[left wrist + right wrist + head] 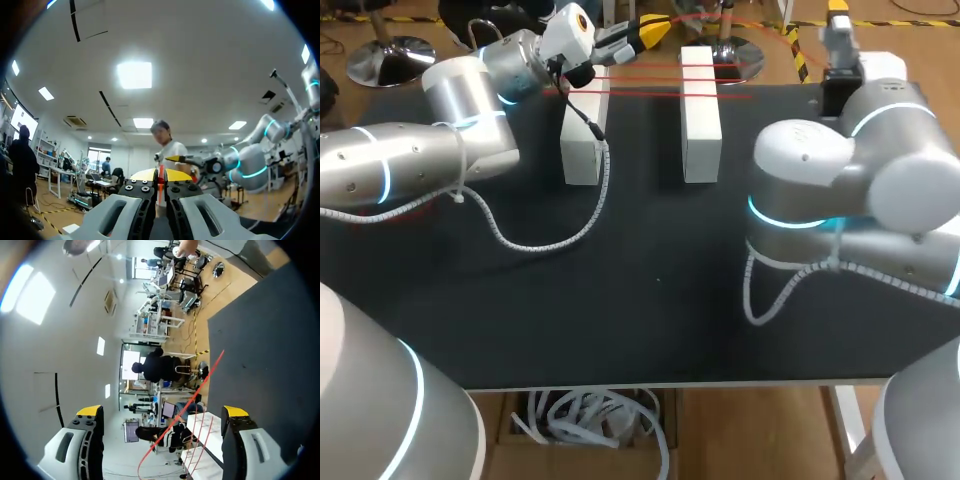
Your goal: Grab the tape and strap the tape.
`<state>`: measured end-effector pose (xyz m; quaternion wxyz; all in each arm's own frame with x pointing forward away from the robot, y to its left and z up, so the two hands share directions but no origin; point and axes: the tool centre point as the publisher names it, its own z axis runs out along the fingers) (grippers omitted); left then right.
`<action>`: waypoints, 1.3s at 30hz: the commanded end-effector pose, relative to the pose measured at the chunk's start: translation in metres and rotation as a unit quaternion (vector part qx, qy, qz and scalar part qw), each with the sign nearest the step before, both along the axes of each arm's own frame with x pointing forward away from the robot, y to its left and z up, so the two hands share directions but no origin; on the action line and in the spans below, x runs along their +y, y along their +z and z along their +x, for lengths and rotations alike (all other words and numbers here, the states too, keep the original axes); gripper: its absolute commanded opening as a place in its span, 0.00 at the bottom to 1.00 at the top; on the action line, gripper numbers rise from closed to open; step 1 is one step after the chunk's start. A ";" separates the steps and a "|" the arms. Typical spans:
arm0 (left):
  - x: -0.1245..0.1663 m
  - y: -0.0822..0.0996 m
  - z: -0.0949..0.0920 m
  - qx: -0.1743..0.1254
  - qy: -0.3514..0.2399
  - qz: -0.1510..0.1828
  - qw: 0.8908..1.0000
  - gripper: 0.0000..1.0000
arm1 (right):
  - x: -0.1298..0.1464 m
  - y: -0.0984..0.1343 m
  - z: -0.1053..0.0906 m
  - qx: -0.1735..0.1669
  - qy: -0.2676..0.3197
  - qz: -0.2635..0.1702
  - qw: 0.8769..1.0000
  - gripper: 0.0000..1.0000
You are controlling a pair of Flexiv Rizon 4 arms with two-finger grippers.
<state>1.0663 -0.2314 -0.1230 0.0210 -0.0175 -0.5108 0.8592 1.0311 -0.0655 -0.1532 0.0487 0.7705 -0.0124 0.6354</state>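
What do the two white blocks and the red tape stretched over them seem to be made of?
White blocks: perhaps foam or painted wood. The faces are flat and dull white with sharp edges and no shine; I cannot tell which material it is. Red tape: seemingly a thin plastic or fabric strap. It runs in narrow, straight, taut lines, too thin to show its surface.
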 end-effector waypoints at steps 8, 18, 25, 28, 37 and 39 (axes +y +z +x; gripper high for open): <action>0.000 0.000 0.001 0.000 -0.001 0.000 1.000 0.00 | -0.033 -0.017 0.012 -0.052 0.020 0.057 0.997 1.00; 0.000 0.000 0.001 0.000 -0.001 0.000 1.000 0.00 | -0.040 -0.030 0.019 -0.049 -0.003 0.082 0.995 1.00; 0.000 0.000 0.001 0.000 -0.001 0.000 1.000 0.00 | -0.054 -0.035 0.034 -0.055 -0.014 0.078 0.995 1.00; 0.000 0.000 0.001 0.000 -0.001 0.000 1.000 0.00 | -0.055 -0.033 0.038 -0.060 -0.014 0.078 0.995 1.00; 0.000 0.000 0.001 0.000 -0.001 0.000 1.000 0.00 | -0.058 -0.030 0.047 -0.067 -0.015 0.100 0.993 1.00; 0.000 0.000 0.001 0.000 -0.001 0.000 1.000 0.00 | -0.057 -0.030 0.046 -0.067 -0.004 0.101 0.993 1.00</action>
